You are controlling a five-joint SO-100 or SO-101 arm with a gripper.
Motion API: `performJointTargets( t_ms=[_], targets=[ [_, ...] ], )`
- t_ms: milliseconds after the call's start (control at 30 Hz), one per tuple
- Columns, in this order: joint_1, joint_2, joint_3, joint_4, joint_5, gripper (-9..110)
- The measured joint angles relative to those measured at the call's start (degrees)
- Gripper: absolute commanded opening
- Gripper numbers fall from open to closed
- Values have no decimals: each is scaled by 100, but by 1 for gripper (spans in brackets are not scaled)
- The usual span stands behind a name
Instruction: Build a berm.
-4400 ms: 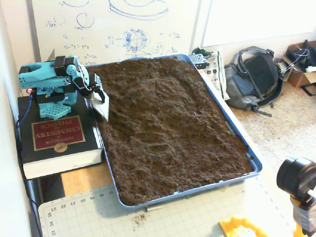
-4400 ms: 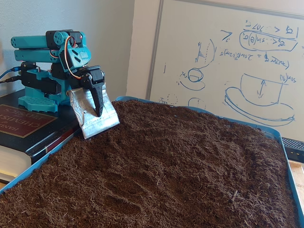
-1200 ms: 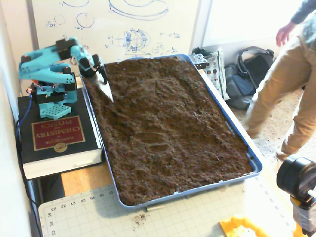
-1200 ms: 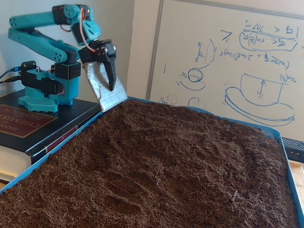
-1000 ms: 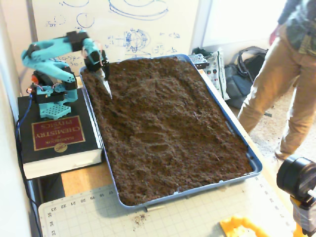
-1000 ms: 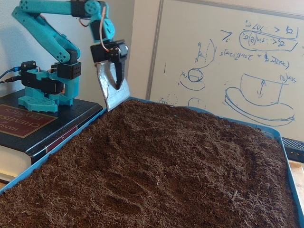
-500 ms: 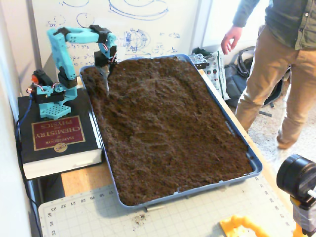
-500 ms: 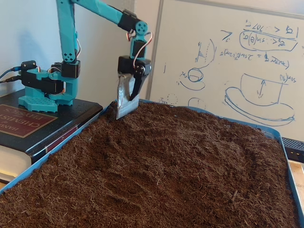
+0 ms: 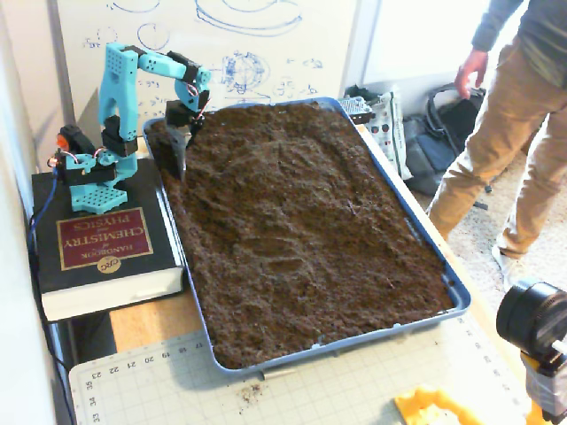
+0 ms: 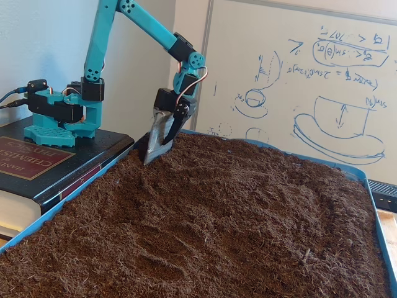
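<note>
The gripper (image 10: pixel 156 146) is pinched on a flat metal blade (image 10: pixel 159 138), whose lower edge touches the soil (image 10: pixel 248 217) at the tray (image 9: pixel 456 288) corner nearest the arm base. No berm is formed yet: the soil ahead of and beside the blade lies roughly level. For this step, sink the blade edge shallowly, keep its face square to the travel direction, and draw soil toward one line. Avoid striking the tray wall just behind the blade.
</note>
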Motion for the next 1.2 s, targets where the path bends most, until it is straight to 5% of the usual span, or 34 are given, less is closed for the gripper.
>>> performJointTargets(
  t_ms=[500,1200],
  targets=[
    [387,-1266,-1020,-817,-79,0],
    [1485,-1441,-2004,-1169,-1758,0]
  ],
)
